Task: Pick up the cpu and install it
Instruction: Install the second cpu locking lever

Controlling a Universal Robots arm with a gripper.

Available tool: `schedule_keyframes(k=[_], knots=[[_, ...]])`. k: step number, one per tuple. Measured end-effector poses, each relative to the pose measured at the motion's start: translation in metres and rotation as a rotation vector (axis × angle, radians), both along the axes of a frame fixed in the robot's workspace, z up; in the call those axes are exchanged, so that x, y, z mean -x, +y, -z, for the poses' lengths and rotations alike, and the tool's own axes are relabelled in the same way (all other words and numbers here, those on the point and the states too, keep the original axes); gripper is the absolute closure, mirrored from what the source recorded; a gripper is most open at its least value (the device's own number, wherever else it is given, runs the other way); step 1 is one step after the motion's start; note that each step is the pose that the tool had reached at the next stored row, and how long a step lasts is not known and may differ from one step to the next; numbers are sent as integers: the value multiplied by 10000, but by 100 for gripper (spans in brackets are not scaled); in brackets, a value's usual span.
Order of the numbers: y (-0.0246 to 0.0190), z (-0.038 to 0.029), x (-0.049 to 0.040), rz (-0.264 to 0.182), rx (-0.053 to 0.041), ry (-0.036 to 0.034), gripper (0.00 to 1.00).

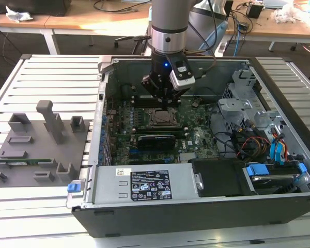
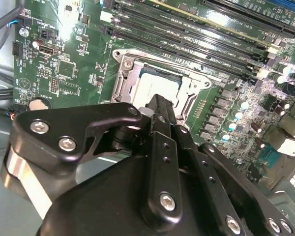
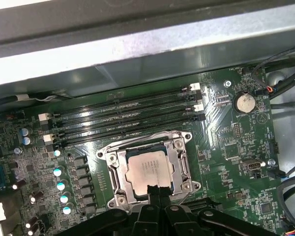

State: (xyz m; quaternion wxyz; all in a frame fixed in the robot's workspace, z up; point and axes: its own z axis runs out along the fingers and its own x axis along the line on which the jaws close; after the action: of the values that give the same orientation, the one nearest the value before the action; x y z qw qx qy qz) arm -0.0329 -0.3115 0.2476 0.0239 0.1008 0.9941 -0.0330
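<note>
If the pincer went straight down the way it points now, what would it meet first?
Most likely the cpu lying in the socket: the pincer hangs right above its edge, though the gap is hard to judge.

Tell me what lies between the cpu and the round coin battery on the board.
In the first wrist view, the socket's metal frame and then bare green board with small components lie between the cpu and the coin battery.

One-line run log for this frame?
pincer: just above socket | cpu: seated in socket | held: nothing visible | motherboard: in case
</note>
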Motion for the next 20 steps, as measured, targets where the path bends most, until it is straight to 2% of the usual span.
schedule_keyframes(k=[8, 16, 17, 18, 20], knots=[[0, -17, 0, 1, 3, 2, 89], [0, -171, -5, -36, -4, 1, 89], [0, -173, -9, -230, -178, 0, 89], [-3, -173, -9, -308, -237, -1, 89], [-26, -173, -9, -330, -237, 0, 89]])
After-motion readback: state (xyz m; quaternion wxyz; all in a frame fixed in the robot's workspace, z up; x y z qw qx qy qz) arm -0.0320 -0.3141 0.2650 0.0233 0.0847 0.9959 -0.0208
